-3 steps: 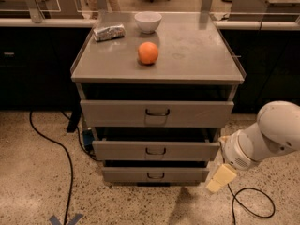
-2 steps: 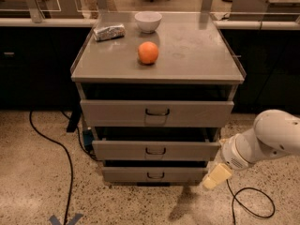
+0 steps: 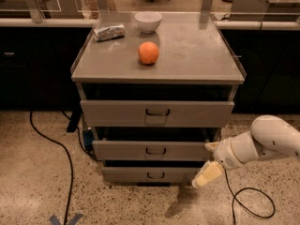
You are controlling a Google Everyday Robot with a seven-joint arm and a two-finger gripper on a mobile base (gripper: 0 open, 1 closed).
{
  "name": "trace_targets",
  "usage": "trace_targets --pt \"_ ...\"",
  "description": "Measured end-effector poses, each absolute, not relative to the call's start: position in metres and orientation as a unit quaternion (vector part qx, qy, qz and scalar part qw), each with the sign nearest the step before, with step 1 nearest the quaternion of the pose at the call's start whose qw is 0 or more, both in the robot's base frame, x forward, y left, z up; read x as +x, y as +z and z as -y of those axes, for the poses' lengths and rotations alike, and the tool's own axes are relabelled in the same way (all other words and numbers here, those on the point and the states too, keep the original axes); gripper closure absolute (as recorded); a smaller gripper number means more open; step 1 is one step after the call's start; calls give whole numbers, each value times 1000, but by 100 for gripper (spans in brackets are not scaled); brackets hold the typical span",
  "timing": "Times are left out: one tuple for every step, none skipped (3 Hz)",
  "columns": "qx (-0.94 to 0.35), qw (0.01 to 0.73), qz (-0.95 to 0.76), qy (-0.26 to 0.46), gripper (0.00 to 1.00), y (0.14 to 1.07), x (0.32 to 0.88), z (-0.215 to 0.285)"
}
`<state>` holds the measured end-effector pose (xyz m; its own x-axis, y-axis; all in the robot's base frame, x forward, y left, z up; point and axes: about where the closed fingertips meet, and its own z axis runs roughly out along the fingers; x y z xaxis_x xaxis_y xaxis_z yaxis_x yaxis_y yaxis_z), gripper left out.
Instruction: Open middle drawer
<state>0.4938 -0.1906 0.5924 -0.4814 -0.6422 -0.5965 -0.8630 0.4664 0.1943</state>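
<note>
The grey metal cabinet (image 3: 197, 46) has three drawers, each with a small dark loop handle. The middle drawer (image 3: 122, 150) sits between the taller top drawer (image 3: 112, 112) and the narrower bottom drawer (image 3: 126, 174). Its front stands slightly forward of the cabinet frame. My gripper (image 3: 209, 160) is at the right end of the middle and bottom drawer fronts, low near the floor. It is open and empty, well right of the middle handle (image 3: 155, 151). My white arm (image 3: 267, 139) reaches in from the right.
An orange (image 3: 148, 53), a white bowl (image 3: 148, 21) and a foil snack bag (image 3: 109, 32) lie on the cabinet top. Black cables run over the speckled floor at left (image 3: 65, 158) and lower right (image 3: 253, 205). Dark counters stand behind.
My gripper and arm have moved a little left, closer to the right end of the drawer fronts. The drawers have not moved.
</note>
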Motion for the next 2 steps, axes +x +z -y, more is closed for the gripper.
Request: trace_targets --pt "-464 220 -819 256 0 587 490 188" --pt "-464 220 -819 256 0 587 490 188"
